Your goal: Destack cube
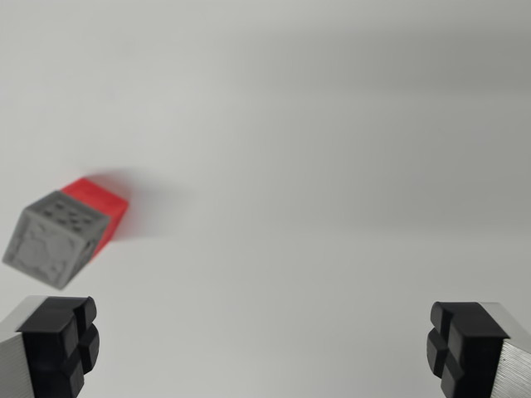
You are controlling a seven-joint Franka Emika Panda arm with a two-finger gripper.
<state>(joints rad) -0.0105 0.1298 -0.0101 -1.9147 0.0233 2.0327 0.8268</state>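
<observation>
A grey cube (56, 239) with a patterned surface sits on top of a red cube (106, 203), of which only the upper right part shows behind it. The stack stands on a white surface at the wrist view's left. My gripper (261, 344) is open, its two black fingertips (62, 342) far apart along the bottom edge, with nothing between them. The stack lies just above the left fingertip, outside the gap between the fingers.
The plain white surface (332, 166) fills the remainder of the view, with a soft shadow to the right of the stack.
</observation>
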